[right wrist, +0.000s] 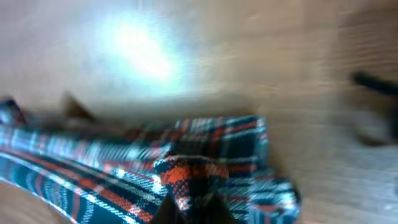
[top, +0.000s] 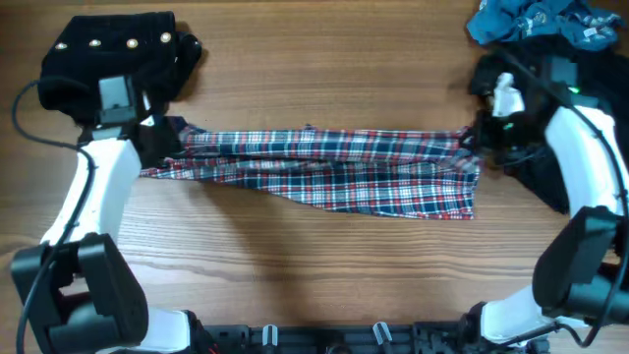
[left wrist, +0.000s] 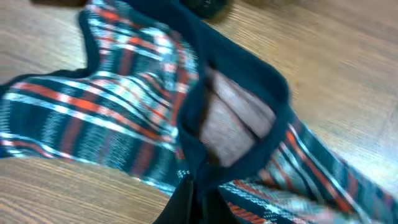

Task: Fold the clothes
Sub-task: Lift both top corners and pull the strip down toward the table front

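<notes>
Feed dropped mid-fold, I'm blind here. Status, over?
Left gripper and right gripper shut, one on each end of the plaid garment. It is stretched long across the table. Black studded garment and blue garment at far corners, not in the way.

A red, navy and white plaid garment [top: 334, 169] lies stretched in a long band across the worktop [top: 324, 270]; a black studded garment [top: 108, 49] and a crumpled blue garment [top: 536, 20] sit at its far corners.

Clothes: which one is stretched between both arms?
The red, navy and white plaid garment, pulled long across the middle. The black studded garment is bunched top left, the blue garment crumpled top right in the overhead view.
</notes>
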{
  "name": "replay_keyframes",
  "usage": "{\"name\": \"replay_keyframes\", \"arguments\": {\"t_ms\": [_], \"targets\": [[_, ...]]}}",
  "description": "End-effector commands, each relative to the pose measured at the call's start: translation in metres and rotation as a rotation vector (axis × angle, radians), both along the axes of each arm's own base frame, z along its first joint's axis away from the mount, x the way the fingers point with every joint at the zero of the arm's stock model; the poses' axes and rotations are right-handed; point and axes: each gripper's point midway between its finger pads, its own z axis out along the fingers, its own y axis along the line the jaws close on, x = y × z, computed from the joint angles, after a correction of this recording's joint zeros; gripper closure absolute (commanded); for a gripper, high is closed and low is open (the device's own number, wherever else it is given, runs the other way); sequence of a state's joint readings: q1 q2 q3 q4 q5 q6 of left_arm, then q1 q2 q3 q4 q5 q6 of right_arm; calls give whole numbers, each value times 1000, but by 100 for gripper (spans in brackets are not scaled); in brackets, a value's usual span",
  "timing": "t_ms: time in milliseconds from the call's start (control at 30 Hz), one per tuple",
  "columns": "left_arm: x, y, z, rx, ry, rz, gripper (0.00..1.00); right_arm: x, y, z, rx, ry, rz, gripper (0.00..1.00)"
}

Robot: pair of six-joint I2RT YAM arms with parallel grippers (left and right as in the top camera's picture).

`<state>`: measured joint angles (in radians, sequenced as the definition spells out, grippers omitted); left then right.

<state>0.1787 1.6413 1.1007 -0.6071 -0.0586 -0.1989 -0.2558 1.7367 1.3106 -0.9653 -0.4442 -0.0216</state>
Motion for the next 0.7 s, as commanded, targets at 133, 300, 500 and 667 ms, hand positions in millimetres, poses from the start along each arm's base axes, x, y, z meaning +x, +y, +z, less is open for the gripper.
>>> {"name": "replay_keyframes", "arguments": {"t_ms": [133,300,500,667], "targets": [[6,43,18,-46,-107,150,96,8,7,25,112,-164,117,96],[11,29,19,-45,-106,105,96,-1,36,23,107,-163,265,96],[18,22,31,-38,-152,83,96,0,46,42,139,-238,307,96],[24,24,59,-18,-245,79,96,-5,50,65,111,-326,370,96]]}}
